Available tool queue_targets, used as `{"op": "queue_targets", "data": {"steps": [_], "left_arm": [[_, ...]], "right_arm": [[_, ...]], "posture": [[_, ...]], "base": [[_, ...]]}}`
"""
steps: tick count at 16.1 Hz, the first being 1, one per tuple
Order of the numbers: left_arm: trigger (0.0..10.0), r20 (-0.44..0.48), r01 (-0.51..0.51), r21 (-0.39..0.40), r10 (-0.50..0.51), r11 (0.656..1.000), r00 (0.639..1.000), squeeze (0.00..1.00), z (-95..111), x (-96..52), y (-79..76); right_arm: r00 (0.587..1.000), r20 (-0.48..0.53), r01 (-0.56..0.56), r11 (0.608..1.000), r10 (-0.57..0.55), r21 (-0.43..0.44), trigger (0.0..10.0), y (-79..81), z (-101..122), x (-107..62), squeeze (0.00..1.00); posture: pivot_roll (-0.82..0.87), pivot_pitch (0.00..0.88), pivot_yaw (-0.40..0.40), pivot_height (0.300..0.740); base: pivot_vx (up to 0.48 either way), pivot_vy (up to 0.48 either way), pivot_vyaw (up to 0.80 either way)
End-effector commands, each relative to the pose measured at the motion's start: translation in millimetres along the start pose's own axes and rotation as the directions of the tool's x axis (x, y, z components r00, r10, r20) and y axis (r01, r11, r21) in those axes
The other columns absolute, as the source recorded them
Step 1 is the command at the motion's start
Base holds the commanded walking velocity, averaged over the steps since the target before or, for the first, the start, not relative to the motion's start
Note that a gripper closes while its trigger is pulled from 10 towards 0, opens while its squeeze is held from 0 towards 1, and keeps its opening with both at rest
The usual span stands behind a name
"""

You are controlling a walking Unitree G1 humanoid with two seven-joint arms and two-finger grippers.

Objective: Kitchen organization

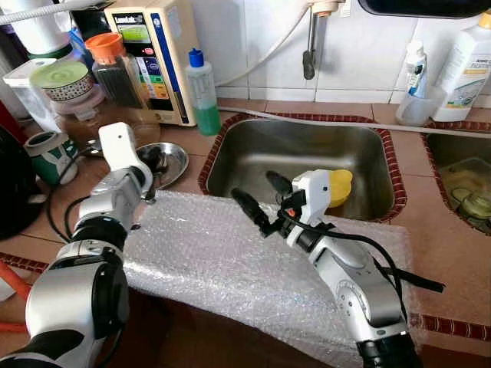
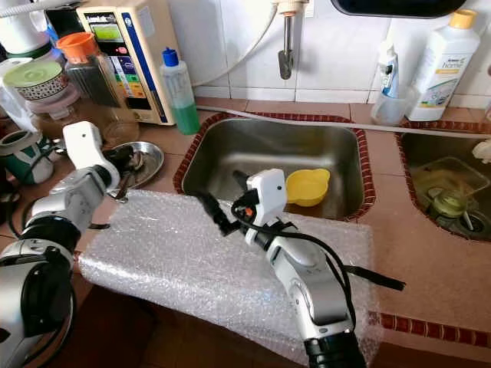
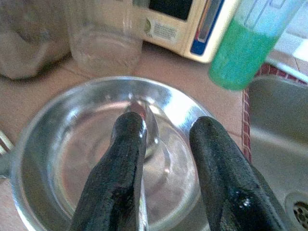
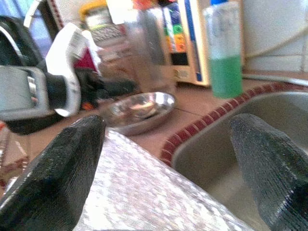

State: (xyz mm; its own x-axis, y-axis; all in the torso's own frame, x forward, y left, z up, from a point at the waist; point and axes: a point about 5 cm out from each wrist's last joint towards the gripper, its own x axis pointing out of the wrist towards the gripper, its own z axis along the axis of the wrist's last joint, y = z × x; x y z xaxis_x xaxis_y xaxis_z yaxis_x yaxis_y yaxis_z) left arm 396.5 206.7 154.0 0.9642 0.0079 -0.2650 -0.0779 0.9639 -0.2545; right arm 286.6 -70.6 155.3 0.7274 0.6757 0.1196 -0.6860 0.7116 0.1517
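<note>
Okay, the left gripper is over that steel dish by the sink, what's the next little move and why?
Probably ease the left gripper down and close on the spoon lying in the steel dish. Its fingers are open just above the dish, with the spoon under them, so little else stands between it and a grasp.
</note>
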Motion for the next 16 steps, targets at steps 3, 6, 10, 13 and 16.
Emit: {"op": "queue_targets", "data": {"steps": [3, 6, 10, 13, 16], "left_arm": [[10.0, -0.051, -0.058, 0.037, 0.06, 0.998, 0.997, 1.0, -3.5, 0.3, 5.2], [10.0, -0.055, -0.04, 0.024, 0.041, 0.999, 0.998, 1.0, -4.9, 0.1, 5.5], [10.0, -0.043, -0.054, 0.012, 0.054, 0.998, 0.998, 1.0, -2.3, 0.4, 6.1], [10.0, -0.079, -0.105, 0.049, 0.109, 0.993, 0.991, 1.0, -8.6, -0.5, 11.5], [10.0, -0.1, -0.105, 0.022, 0.107, 0.994, 0.989, 0.73, -10.5, -0.2, 10.5]], "right_arm": [[0.998, 0.035, -0.056, 0.998, 0.057, -0.022, 10.0, 9.2, 9.4, 1.4, 0.0], [0.998, 0.031, -0.06, 0.998, 0.06, -0.026, 10.0, 9.0, 9.2, -0.6, 0.0], [0.997, 0.027, -0.066, 0.997, 0.067, -0.031, 10.0, 11.3, 8.3, -0.1, 0.0], [0.997, 0.024, -0.07, 0.997, 0.07, -0.031, 10.0, 12.4, 7.3, 0.0, 0.0], [0.997, 0.021, -0.069, 0.997, 0.07, -0.029, 10.0, 12.9, 6.0, -0.7, 0.0]], "posture": [[-0.01, 0.0, 0.132, 0.74], [-0.01, 0.0, 0.133, 0.74], [-0.01, 0.001, 0.134, 0.74], [-0.01, 0.002, 0.133, 0.74], [-0.01, 0.004, 0.134, 0.74]], "base": [[0.0, 0.0, 0.0], [0.0, 0.0, 0.0], [0.0, 0.0, 0.0], [0.0, 0.0, 0.0], [0.0, 0.0, 0.0]]}}
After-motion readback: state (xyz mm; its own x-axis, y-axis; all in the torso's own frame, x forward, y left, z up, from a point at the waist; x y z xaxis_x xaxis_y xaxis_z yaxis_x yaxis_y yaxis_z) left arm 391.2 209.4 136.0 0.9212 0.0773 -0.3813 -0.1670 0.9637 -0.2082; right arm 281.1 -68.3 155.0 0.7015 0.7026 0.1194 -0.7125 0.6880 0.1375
